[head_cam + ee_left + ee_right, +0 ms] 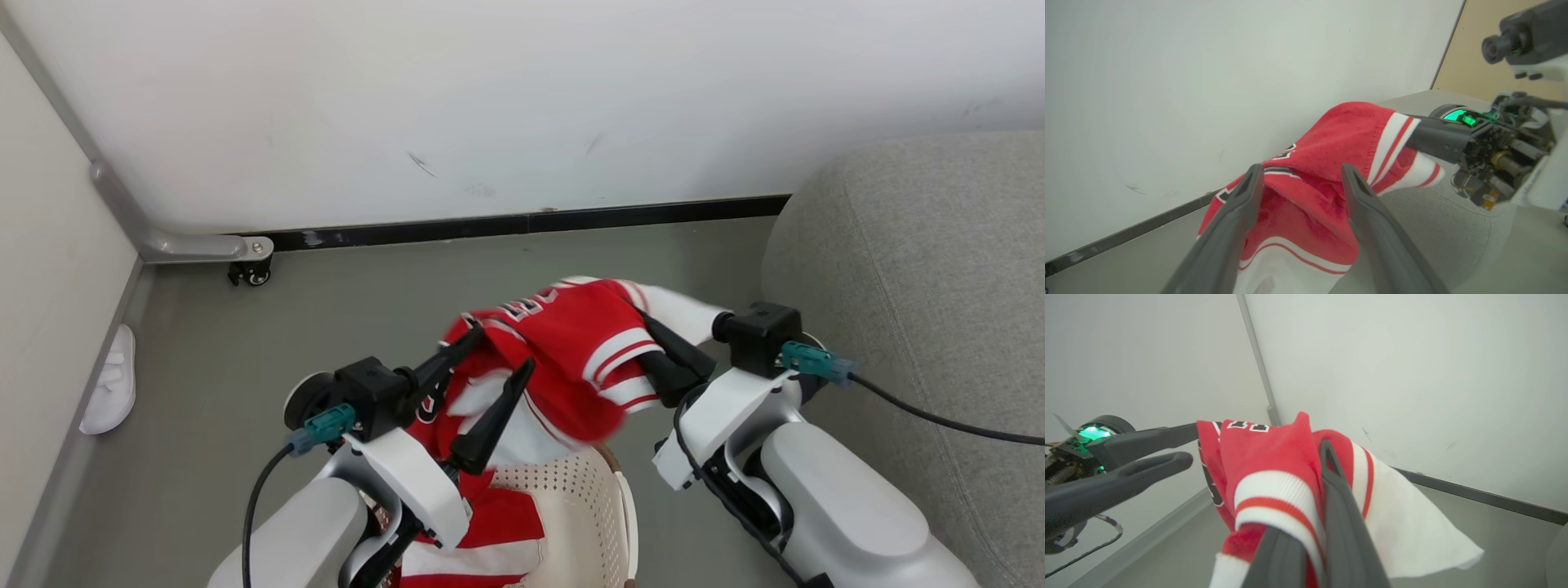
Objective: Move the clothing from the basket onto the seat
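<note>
Above the cream-white perforated plastic basket (563, 498), the soft, limp red jersey with white-striped trim (571, 335) hangs clamped at its hem in the right tool (665, 359), the left tool (504, 348) spread apart close by; bunched folds, I reckon, grip best.

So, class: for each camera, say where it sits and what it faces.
Head: on the robot's head, looking down over the left gripper and right gripper at the basket and seat.
Left wrist: along its open fingers at the jersey and wall.
Right wrist: along its fingers, shut on the jersey.
Shared: both wrist views show the jersey.
</note>
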{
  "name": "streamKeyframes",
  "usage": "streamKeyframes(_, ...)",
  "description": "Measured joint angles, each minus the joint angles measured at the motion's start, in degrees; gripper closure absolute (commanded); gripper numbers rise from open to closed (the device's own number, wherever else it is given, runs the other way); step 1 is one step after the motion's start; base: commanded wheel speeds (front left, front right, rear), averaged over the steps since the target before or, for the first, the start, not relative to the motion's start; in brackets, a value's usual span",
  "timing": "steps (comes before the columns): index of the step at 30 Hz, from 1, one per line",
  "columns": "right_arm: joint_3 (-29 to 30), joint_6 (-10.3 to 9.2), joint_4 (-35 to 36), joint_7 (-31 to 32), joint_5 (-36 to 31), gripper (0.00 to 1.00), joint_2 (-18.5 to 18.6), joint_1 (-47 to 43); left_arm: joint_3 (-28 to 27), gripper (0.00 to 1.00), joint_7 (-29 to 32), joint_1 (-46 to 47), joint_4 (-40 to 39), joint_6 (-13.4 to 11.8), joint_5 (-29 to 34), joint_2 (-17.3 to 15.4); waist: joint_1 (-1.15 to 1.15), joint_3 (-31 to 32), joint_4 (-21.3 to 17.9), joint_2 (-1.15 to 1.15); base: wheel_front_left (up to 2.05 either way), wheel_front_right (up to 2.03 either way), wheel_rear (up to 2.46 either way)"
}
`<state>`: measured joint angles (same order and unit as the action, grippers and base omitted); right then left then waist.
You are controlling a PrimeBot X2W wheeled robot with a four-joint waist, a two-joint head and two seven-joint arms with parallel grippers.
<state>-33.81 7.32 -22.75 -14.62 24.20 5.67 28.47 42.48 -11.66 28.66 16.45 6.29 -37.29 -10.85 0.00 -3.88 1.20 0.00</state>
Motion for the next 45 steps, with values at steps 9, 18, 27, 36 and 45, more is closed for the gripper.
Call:
streamKeyframes(9,5.4,0.00,2.2,0.0,-0.9,1.00,1.7,0.0,1.3,0.00,0.0,-1.0,-1.1,0.5,0.0,-0.1,0.00,0.5,-0.9,0.00,0.00,0.00,0.00)
streamKeyframes(18,9.9,0.00,5.8,0.0,-3.2,1.00,3.5,-0.1,2.0,0.00,-0.3,-1.1,-2.4,0.5,0.0,-0.2,0.00,0.7,-2.3,0.00,0.00,0.00,0.00)
streamKeyframes(27,16.0,0.00,9.6,0.0,-5.6,1.00,4.8,-3.3,2.5,0.00,-0.4,-1.3,-2.9,0.5,0.0,-0.4,0.00,0.7,-4.8,0.00,0.00,0.00,0.00)
streamKeyframes(36,20.5,0.00,13.4,0.0,-6.1,1.00,5.1,-6.3,2.9,0.00,-0.6,-1.5,-4.1,0.5,0.1,-1.0,0.00,0.4,-8.0,0.00,0.00,0.00,0.00)
streamKeyframes(45,25.8,0.00,17.6,0.0,-6.7,1.00,4.9,-8.8,4.4,0.00,-1.0,-1.5,-5.7,0.5,0.6,-1.9,0.00,-0.3,-11.4,0.00,0.00,0.00,0.00)
